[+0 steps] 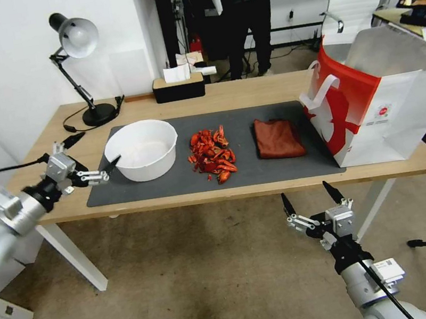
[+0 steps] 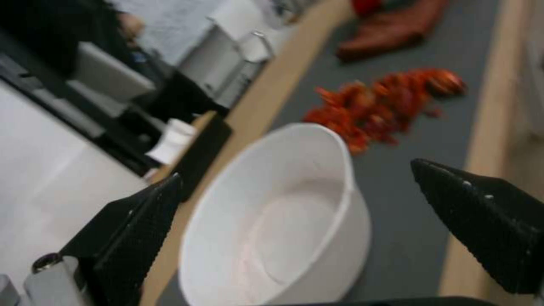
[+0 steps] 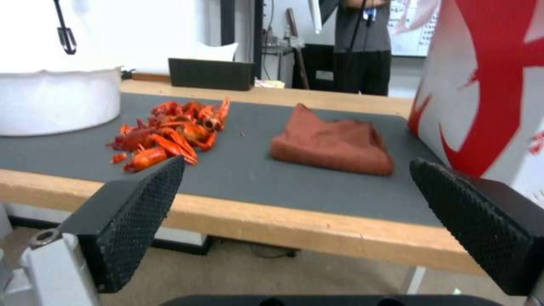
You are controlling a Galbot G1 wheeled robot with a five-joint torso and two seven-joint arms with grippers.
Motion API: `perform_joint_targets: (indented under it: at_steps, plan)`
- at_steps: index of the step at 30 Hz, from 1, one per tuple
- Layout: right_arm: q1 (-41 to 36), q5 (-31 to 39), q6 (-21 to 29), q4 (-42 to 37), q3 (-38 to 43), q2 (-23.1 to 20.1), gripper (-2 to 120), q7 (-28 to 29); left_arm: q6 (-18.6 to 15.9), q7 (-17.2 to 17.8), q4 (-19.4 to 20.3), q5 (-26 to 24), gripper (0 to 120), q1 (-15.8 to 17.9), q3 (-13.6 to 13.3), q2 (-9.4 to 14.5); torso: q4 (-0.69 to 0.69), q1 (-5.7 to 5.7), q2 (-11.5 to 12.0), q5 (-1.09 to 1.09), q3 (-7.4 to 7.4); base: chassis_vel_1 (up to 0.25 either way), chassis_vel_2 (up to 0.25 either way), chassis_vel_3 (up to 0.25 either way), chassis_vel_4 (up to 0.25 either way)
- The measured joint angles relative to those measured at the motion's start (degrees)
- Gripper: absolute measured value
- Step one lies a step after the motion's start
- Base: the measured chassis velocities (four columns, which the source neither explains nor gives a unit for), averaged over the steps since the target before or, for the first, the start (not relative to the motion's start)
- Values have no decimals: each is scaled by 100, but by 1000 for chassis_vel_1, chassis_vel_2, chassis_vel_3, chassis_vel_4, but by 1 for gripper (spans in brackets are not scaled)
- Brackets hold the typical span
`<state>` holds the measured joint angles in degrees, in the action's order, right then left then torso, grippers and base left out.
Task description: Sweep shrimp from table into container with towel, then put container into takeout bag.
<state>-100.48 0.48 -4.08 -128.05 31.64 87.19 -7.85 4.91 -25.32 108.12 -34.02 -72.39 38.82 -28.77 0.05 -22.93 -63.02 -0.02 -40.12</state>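
While right gripper [image 1: 310,197] hung wide open in front of table [image 1: 261,188] edge, I judged towel [image 1: 278,138] on mat first target: reach forward, pinch fold. Left gripper [image 1: 113,166], spread wide above container [image 1: 142,150] rim, should steady it. Shrimp [image 1: 212,155] lay between; takeout bag [image 1: 376,101] far right.

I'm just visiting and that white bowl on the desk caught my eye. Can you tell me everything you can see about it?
The round white plastic bowl has tall, slightly flared sides and a thin rim. It stands upright and empty on the left part of the dark grey mat, beside the heap of glossy red-orange shrimp shells, apart from them. The robot's left gripper is at its left side with fingers open, one fingertip well above the rim; it does not touch the bowl.
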Motion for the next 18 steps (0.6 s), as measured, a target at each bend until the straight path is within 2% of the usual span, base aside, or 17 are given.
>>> perform_joint_targets:
  at_steps: [1, 2, 3, 4, 5, 6, 7, 8, 9, 10, 11, 12, 14, 15, 16, 17, 18]
  plan:
    - [0, 0, 0, 0, 0, 0, 100, 0, 0, 0, 0, 0, 100, 0, 0, 0, 0, 0, 0, 0, 0, 0, 0, 0, 0]
    - [-44, 32, -16, 12, 3, -37, 100, 3, 68, -881, -248, 85, 100, 279, -118, 337, -1, 0, 0, 0, 0, 0, 0, 0, 0]
    - [-86, 65, -38, 12, 20, -52, 100, 11, 95, -1355, -403, 199, 100, 541, -331, 613, -7, 0, 0, 1, 0, 0, 0, 0, 0]
    - [-100, 78, -51, 13, 33, -60, 100, 14, 101, -1454, -460, 238, 100, 658, -463, 722, -6, 0, 0, 0, 0, 0, 0, 0, 0]
    - [-100, 78, -51, 13, 33, -60, 100, 14, 101, -1454, -460, 238, 100, 658, -463, 722, -6, 0, 0, 0, 0, 0, 0, 0, 0]
    - [-120, 91, -76, 13, 57, -64, 100, 25, 145, -1704, -653, 399, 100, 1253, -1230, 1026, -4, 2, 0, 4, 1, 0, 0, 0, 0]
    - [-121, 91, -80, 12, 59, -60, 100, 29, 146, -1761, -698, 484, 100, 1446, -1447, 1072, -3, 1, 0, 2, 0, 0, 0, 0, 0]
    - [-121, 91, -80, 12, 59, -60, 100, 29, 146, -1761, -698, 484, 100, 1446, -1447, 1072, -3, 1, 0, 2, 0, 0, 0, 0, 0]
    - [-124, 89, -83, 12, 50, -36, 100, 32, 132, -1900, -788, 794, 100, 2021, -2010, 1150, -6, 1, 0, -1, 0, 0, 0, 0, 0]
    - [-124, 84, -83, 10, 38, -25, 100, 33, 91, -1956, -810, 920, 100, 2246, -2211, 1163, -6, 1, 0, 1, 0, 0, 0, 0, 0]
    - [-125, 67, -83, 9, 18, -7, 100, 34, 5, -2062, -857, 1148, 100, 2699, -2602, 1166, -6, 1, 0, 2, 0, 0, 0, 0, 0]
    - [-125, 67, -83, 9, 18, -7, 100, 34, 5, -2062, -857, 1148, 100, 2699, -2602, 1166, -6, 1, 0, 2, 0, 0, 0, 0, 0]
    - [-143, 48, -84, 10, 12, 9, 100, 40, -81, -2212, -1018, 1394, 100, 3510, -3306, 1100, -5, 1, 0, 3, 1, 0, 0, 0, 0]
    - [-143, 48, -84, 10, 12, 9, 100, 40, -81, -2212, -1018, 1394, 100, 3510, -3306, 1100, -5, 1, 0, 3, 1, 0, 0, 0, 0]
    - [-188, 47, -103, 16, 28, 9, 100, 54, -93, -2457, -1219, 1644, 100, 4280, -3955, 1003, -6, 1, 0, 0, 0, 0, 0, 0, 0]
    - [-217, 58, -115, 21, 57, 6, 100, 78, -92, -2655, -1365, 1752, 100, 4840, -4492, 920, -5, 1, 0, 4, 1, 0, 0, 0, 0]
    - [-217, 58, -115, 21, 57, 6, 100, 78, -92, -2655, -1365, 1752, 100, 4840, -4492, 920, -5, 1, 0, 4, 1, 0, 0, 0, 0]
